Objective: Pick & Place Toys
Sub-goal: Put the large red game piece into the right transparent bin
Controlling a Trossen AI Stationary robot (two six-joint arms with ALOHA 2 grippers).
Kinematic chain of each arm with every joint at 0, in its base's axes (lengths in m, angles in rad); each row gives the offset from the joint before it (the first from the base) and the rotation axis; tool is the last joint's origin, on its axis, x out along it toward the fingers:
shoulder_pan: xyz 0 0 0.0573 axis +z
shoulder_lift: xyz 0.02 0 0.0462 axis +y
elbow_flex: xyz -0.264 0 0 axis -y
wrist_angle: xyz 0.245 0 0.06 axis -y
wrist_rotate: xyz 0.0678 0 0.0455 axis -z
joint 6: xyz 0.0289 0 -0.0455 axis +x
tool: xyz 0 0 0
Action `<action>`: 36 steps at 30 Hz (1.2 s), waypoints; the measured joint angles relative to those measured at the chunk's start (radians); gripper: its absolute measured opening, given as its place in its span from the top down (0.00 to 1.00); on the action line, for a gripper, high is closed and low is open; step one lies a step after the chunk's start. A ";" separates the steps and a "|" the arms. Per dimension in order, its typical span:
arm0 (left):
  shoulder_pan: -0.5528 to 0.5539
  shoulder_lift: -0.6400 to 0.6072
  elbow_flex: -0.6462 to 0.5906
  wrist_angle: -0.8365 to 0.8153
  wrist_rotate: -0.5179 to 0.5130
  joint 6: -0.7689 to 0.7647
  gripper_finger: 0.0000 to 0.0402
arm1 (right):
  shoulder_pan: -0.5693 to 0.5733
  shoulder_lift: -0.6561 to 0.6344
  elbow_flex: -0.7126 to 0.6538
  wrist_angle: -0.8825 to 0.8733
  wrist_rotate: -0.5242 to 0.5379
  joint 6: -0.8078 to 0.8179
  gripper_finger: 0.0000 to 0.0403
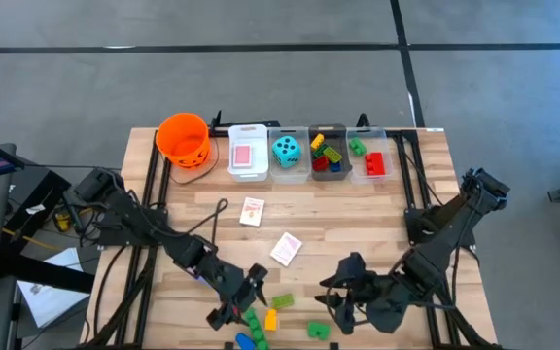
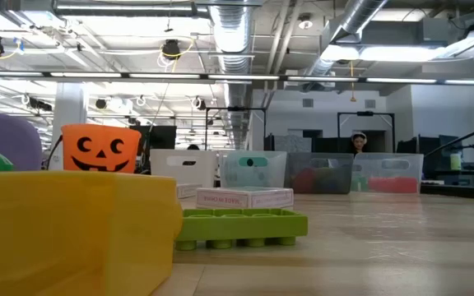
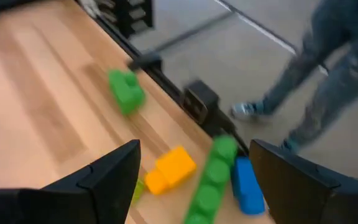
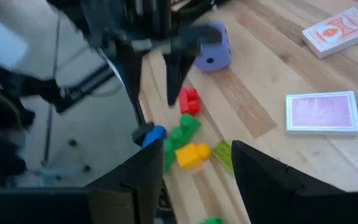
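Loose toys lie by the table's near edge: a yellow brick (image 3: 174, 168), a long green brick (image 3: 209, 182), a blue brick (image 3: 247, 184), a small green brick (image 3: 126, 91), a red brick (image 4: 189, 101) and a purple die (image 4: 213, 50). My left gripper (image 1: 251, 297) hangs open just over this cluster, with the yellow and long green bricks ahead of its fingers. My right gripper (image 1: 340, 297) stands open to the right of the cluster, nothing between its fingers. Two card boxes, one pink and one white with an orange design, lie flat mid-table.
Along the far edge stand an orange bucket (image 1: 183, 139), a white bin (image 1: 248, 167) holding a card, a clear bin (image 1: 286, 167) with a teal die, and two more bins (image 1: 327, 173) (image 1: 369, 175) with bricks. A person's legs (image 3: 328, 74) stand beside the table's near edge.
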 joint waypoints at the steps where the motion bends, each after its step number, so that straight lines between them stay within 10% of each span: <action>1: -0.004 0.010 -0.008 -0.008 0.011 0.020 0.27 | 0.008 0.000 0.000 0.009 0.017 0.025 0.55; 24: -0.013 0.054 -0.332 0.183 0.009 0.118 0.27 | -0.059 0.204 0.000 0.343 0.098 0.292 0.55; 36: -0.014 0.050 -0.403 0.161 0.009 -0.279 0.27 | -0.084 0.231 0.001 0.369 0.052 0.264 0.55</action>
